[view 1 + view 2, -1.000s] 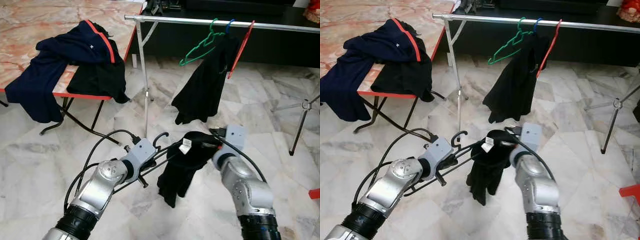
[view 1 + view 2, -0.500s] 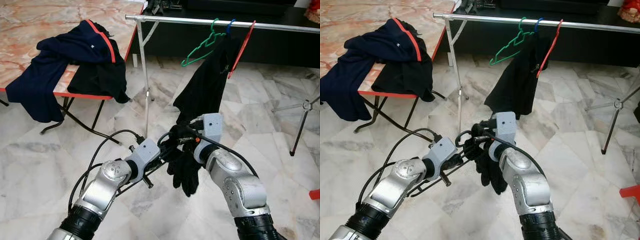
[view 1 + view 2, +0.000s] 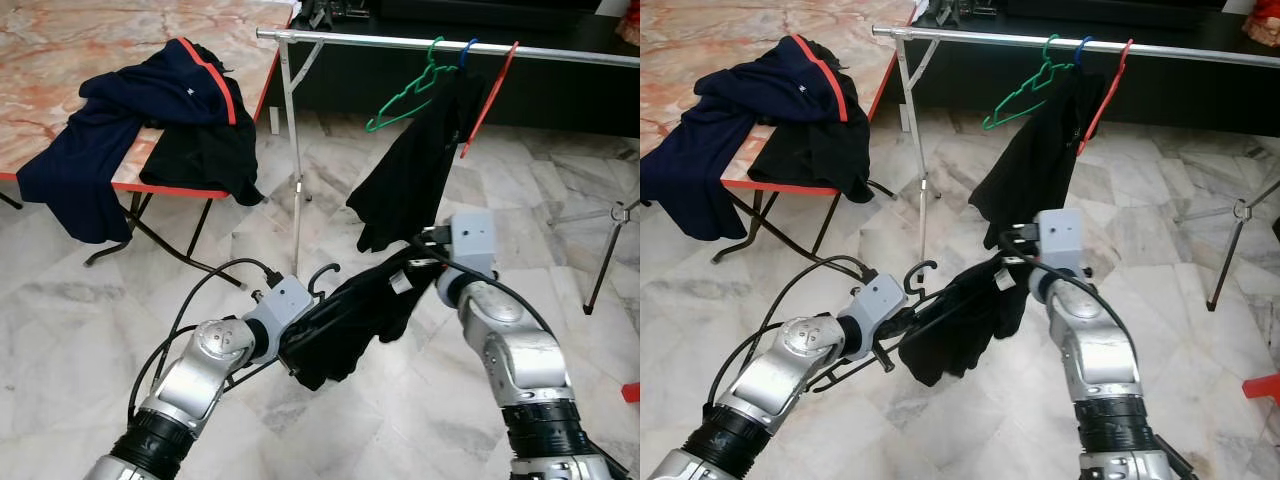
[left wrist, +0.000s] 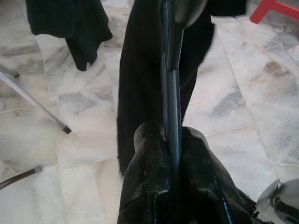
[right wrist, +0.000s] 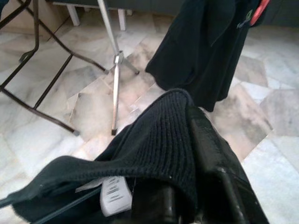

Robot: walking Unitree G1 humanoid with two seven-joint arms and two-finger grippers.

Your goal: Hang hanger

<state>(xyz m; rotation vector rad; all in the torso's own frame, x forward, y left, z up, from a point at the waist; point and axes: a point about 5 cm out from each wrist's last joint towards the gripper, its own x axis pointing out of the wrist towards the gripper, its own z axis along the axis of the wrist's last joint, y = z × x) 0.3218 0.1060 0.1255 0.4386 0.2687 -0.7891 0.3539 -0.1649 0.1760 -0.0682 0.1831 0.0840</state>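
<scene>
I have the black hanger (image 3: 322,275) clamped in my left gripper (image 4: 173,140), a black garment (image 3: 345,315) draped on it. My right gripper (image 5: 196,140) pinches the cloth's far end. Still low, well short of the rail (image 3: 400,42); hanging remains.
</scene>
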